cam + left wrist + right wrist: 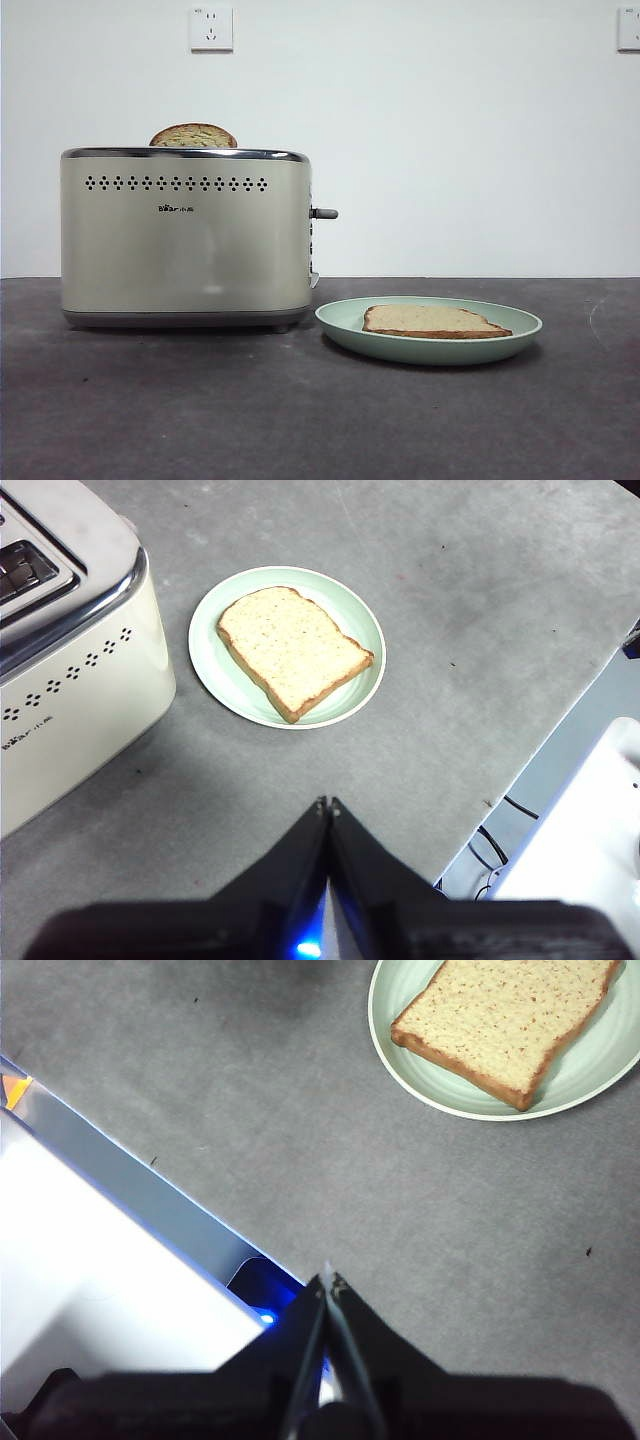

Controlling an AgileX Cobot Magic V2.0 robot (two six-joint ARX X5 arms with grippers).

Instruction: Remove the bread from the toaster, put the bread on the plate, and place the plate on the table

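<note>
The bread (435, 321) lies flat on the plate (345, 318), its crust inside the raised rim, and the plate sits on the table (300, 420) just beside the toaster (185, 240), on the side where the grey lever (324, 213) sticks out — near it but not touching. A second, darker slice (193, 136) shows only as a speckled dome above the toaster's chrome top. Neither arm appears in the front view. The left gripper (328, 803) hangs above bare table, well apart from the plate, its fingers pressed together at the tips and holding nothing. The right gripper (328, 1278) hangs over the table's edge — also away from the plate — with its fingers likewise closed tip to tip and empty. Two wall sockets (211, 28) sit high on the white wall behind.
</note>
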